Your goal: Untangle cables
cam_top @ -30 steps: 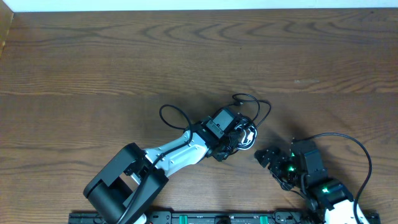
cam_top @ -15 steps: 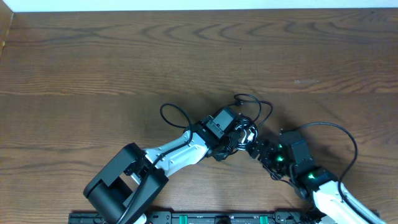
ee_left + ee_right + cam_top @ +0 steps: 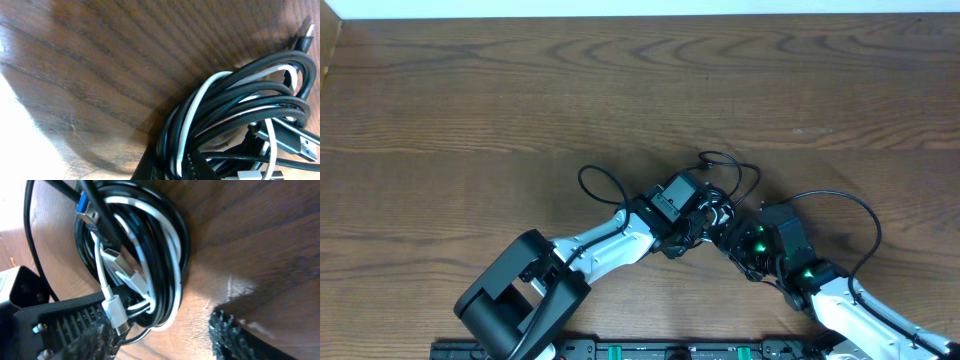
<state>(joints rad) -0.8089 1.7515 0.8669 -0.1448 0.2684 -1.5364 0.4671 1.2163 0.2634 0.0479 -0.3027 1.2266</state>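
The cables [image 3: 720, 208] are one coiled bundle of black and white cords just right of the table's middle, with thin black loops [image 3: 732, 166] sticking out behind it. My left gripper [image 3: 707, 222] is shut on the bundle's near-left side; in the left wrist view the cords [image 3: 240, 105] run between its fingers [image 3: 175, 167]. My right gripper [image 3: 733, 240] is open at the bundle's right side. In the right wrist view the coil [image 3: 155, 250] lies just ahead of the spread fingers [image 3: 165, 335], with a white plug [image 3: 116, 311] and a blue-tipped plug [image 3: 87, 210] showing.
The wooden table [image 3: 520, 100] stretches to the back and left. The left arm's own thick black cable [image 3: 590, 180] loops left of the bundle. The right arm's cable [image 3: 860, 215] arcs at the right. The left gripper's black body [image 3: 50, 315] sits beside the coil.
My right gripper has moved left and away from the front edge, up to the bundle's right side. The left gripper has stayed on the bundle.
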